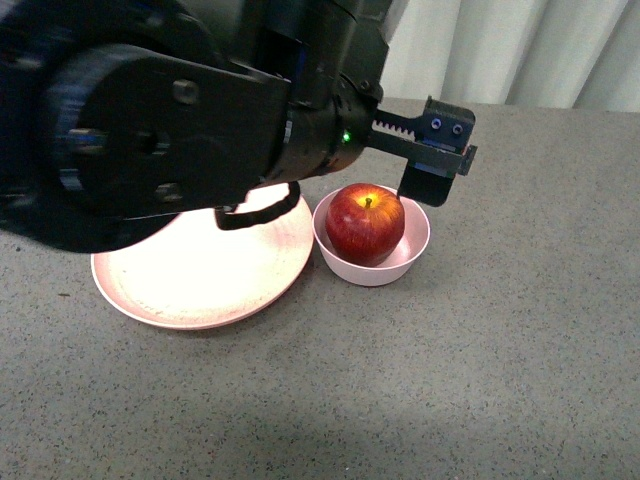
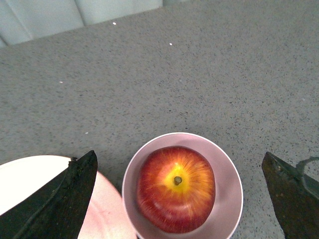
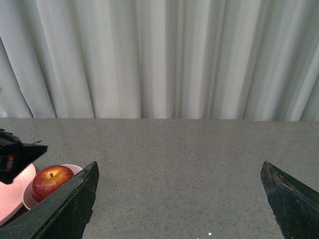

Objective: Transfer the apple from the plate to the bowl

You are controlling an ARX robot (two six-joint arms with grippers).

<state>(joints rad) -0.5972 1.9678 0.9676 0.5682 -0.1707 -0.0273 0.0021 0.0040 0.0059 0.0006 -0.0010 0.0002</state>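
Observation:
The dark-red apple (image 1: 365, 222) sits stem up inside the small pale-pink bowl (image 1: 415, 250). The wide salmon-pink plate (image 1: 200, 275) lies empty just left of the bowl, nearly touching it. My left gripper (image 1: 427, 180) hovers open just above and behind the bowl. In the left wrist view the apple (image 2: 175, 189) and bowl (image 2: 230, 172) lie below the open, empty left gripper (image 2: 179, 155), with the plate (image 2: 30, 174) to one side. My right gripper (image 3: 179, 167) is open and empty over bare table; its view shows the apple (image 3: 51, 180) and bowl (image 3: 27, 199) far off.
The grey speckled table (image 1: 500, 380) stretches around the dishes. A pale curtain (image 3: 159, 59) hangs behind the table's far edge. My left arm's dark body (image 1: 150, 130) fills the upper left of the front view and hides the plate's back.

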